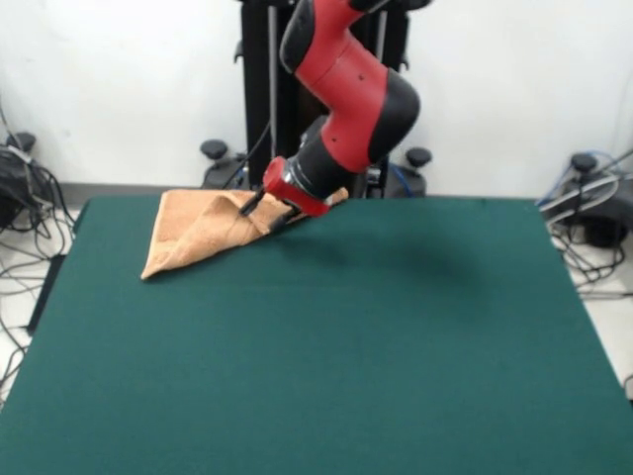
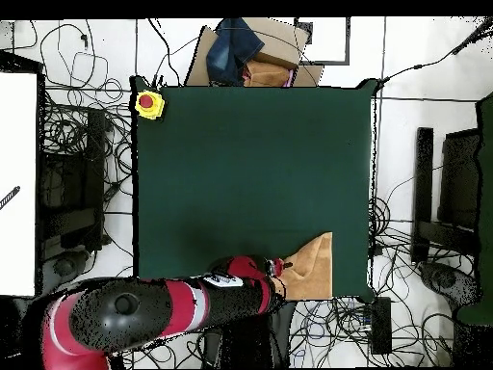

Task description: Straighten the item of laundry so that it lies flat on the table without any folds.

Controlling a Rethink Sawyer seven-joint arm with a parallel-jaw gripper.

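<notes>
The gripper (image 1: 265, 210) presses down into the folded peach towel (image 1: 198, 233) near the green table's (image 1: 326, 356) far edge. It does not grip the cloth.

Table (image 1: 326, 346) lies open except the towel (image 1: 198, 233) at one corner.
</notes>
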